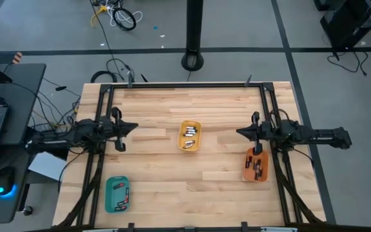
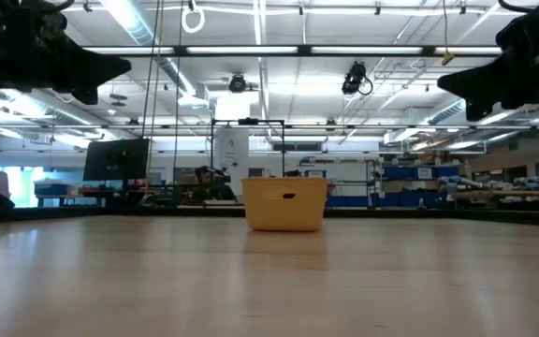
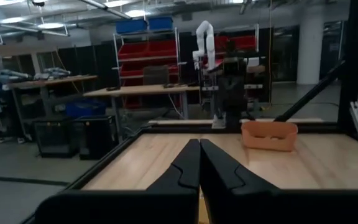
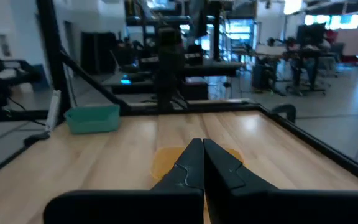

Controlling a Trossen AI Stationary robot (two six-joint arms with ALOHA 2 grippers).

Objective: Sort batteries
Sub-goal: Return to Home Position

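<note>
Two dark fingers of the left gripper (image 3: 199,143) fill the foreground of the left wrist view, pressed flat together with nothing between them. The right gripper (image 4: 202,142) looks the same in its own wrist view, fingertips meeting on empty air.

Seen from overhead, both arms reach in level from opposite sides of the pale wooden plank table (image 1: 172,180). Their grippers point at each other across its middle and hang well above the surface.

Every cell in view lies inside a tray. Silvery batteries (image 1: 189,136) lie in the yellow rectangular plastic tray (image 1: 190,123) at the table's centre, between the two grippers and apart from both. Dark batteries (image 1: 258,166) lie in the orange rectangular plastic tray (image 1: 248,174) on the right side, just beside the right gripper in the overhead view. A few reddish-ended batteries (image 1: 122,195) lie in the teal rectangular plastic tray (image 1: 113,187) near the left corner on the low camera's side, well apart from the left gripper.
</note>
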